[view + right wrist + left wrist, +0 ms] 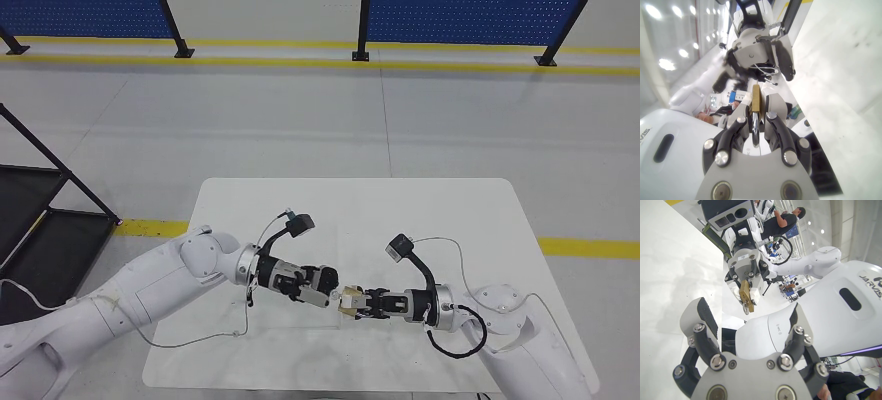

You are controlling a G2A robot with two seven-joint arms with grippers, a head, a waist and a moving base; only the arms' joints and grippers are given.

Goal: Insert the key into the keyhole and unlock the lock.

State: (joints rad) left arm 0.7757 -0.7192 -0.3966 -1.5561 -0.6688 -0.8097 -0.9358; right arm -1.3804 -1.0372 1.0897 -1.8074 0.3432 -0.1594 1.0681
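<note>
Hovering over the white desk (420, 210), a brass padlock (746, 294) is clamped in the right end effector (352, 303), with a key (745, 309) seated in its keyhole. The left end effector (327, 291) is held spread wide and empty, just beside the key.

White table (420, 210), rounded corners

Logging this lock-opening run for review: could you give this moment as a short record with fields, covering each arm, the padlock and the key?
left gripper: jaws wide open, empty, facing the padlock, apart from it
right gripper: jaws shut on the padlock's brass body
padlock: held in the air above the table
shackle: points back toward the right wrist
key: cannot tell; a small metal ring shows at the padlock's free end
lock state: cannot tell whether unlocked
</note>
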